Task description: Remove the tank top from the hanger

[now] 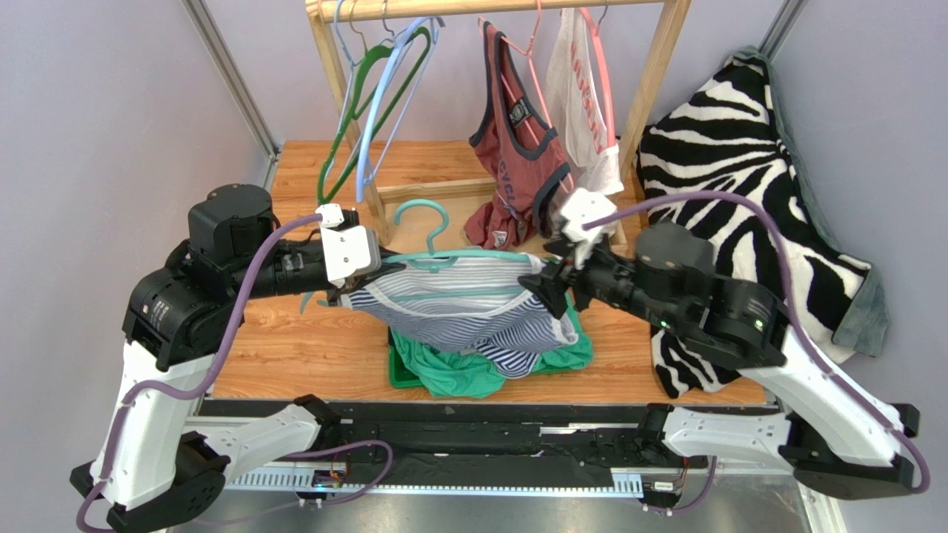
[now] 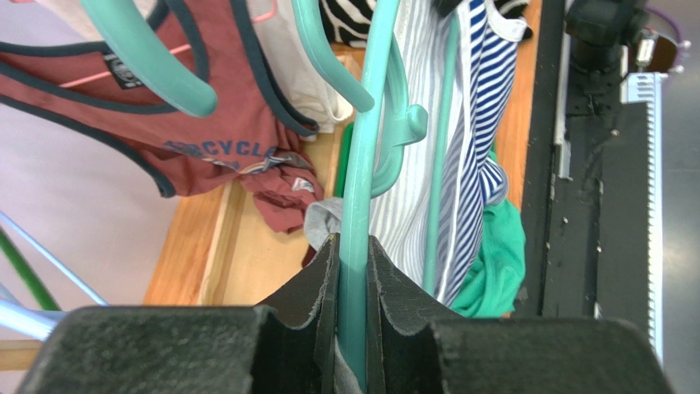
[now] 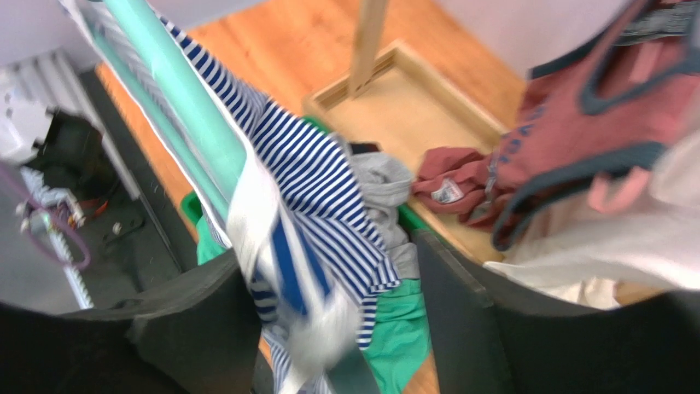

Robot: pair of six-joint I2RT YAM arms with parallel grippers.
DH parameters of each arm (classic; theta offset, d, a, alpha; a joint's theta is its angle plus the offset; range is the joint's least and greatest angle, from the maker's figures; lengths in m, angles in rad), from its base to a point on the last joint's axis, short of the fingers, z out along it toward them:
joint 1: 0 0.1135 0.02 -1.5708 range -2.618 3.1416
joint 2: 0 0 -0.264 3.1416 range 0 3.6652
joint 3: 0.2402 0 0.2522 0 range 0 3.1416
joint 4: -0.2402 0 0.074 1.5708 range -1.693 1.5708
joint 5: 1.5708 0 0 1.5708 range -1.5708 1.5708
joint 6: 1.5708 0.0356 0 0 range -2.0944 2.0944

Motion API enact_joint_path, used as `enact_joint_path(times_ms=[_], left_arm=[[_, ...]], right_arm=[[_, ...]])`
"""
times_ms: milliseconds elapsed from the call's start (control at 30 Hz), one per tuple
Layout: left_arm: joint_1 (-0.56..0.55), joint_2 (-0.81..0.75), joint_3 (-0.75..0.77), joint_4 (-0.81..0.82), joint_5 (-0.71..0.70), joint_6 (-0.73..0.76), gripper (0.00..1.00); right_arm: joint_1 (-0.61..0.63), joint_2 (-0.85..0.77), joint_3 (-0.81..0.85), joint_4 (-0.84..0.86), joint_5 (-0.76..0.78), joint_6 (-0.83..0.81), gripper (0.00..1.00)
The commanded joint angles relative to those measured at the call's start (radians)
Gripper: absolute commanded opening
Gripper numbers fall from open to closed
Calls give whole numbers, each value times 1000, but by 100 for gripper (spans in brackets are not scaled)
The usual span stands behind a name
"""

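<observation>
We note the left fingers (image 2: 316, 283) clamped on the teal hanger (image 2: 361, 164) at its 9 o'clock end. The right fingers (image 3: 205, 320) stand apart at the 3 o'clock end. The striped tank top (image 3: 320, 180) hangs between them, on the hanger, above the worktop (image 1: 289, 344).

A maroon top (image 1: 517, 144) and white top (image 1: 579, 94) hang on the wooden rack (image 1: 654, 78), beside a zebra-print blanket (image 1: 729, 167)

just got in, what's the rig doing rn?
The left gripper is clamped on one end of the teal hanger, holding it roughly level. The right gripper stands open, with the striped tank top's fabric between its fingers at the other end. The top is not yet off the hanger.
</observation>
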Motion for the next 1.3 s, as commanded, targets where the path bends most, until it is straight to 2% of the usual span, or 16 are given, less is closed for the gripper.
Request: enact_joint_path(times_ms=[0,167,300,433,600,700,767,933,1133,1267], left_arm=[[3,-24,12,88,-27,-30,0],[3,-21,5,90,-22,-30,0],[6,-13,14,88,-14,-31,0],[14,-10,22,87,0,-41,0],[17,-10,16,88,3,-36,0],[17,-15,3,106,-33,-28,0],[17,-16,-17,143,-121,-44,0],[17,-6,-8,252,-247,-97,0],[17,28,66,298,-283,-97,0],[17,28,74,301,-272,-53,0]], right_arm=[[2,-204,-94,201,266,87,71],[2,-300,-219,224,217,212,72],[2,-317,-310,278,176,295,60],[2,-303,-354,358,124,350,59],[2,-298,-362,370,81,376,50],[2,-340,-362,350,140,391,52],[2,-398,-371,336,163,414,58],[3,-483,-475,426,84,479,61],[2,-395,-529,572,50,479,61],[2,-290,-452,634,73,419,63]])
